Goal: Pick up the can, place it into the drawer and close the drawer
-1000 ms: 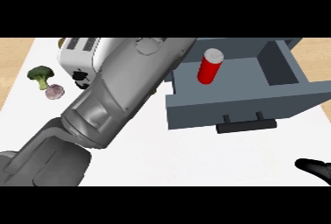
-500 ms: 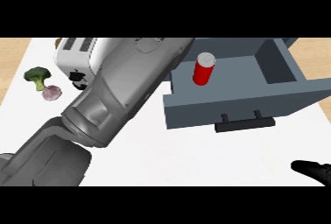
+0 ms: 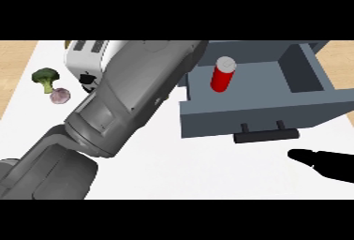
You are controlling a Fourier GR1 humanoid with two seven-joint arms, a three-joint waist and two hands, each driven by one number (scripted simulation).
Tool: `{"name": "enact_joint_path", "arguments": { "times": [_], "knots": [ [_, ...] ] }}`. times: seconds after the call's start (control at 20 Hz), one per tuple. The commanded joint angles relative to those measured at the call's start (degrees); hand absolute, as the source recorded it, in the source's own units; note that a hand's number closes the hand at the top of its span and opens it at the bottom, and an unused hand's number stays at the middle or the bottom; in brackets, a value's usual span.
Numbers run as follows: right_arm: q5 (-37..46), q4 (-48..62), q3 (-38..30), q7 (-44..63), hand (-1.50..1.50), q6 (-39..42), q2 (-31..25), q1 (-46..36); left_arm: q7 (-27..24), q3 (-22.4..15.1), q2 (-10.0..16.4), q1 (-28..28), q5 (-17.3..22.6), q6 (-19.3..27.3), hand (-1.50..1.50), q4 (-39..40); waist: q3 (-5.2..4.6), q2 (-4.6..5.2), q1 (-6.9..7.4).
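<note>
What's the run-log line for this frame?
drawer: open | can: upright inside it | right hand: near handle, not touching | left hand: out of view

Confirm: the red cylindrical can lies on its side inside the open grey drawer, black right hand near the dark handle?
No: the head view shows the red cylindrical can standing upright, not on its side. It is inside the open grey drawer, with the black right hand near the dark handle.
</note>
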Motion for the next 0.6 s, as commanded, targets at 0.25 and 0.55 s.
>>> {"name": "enact_joint_path", "arguments": {
  "times": [0.25, 0.55],
  "knots": [
    [18.11, 11.95, 10.59, -4.19, -1.50, -2.82, -1.45, -6.07, -1.62, -0.47, -0.01, -0.89, 0.54, -0.03, -1.50, 1.98, -0.05, -0.58, 2.29],
    [28.13, 27.44, 13.30, -9.32, -1.50, -8.46, -1.46, -10.90, -3.22, -0.27, 0.71, 0.85, -0.57, -3.45, -1.50, 2.30, -0.07, -0.77, 4.19]
  ]
}}
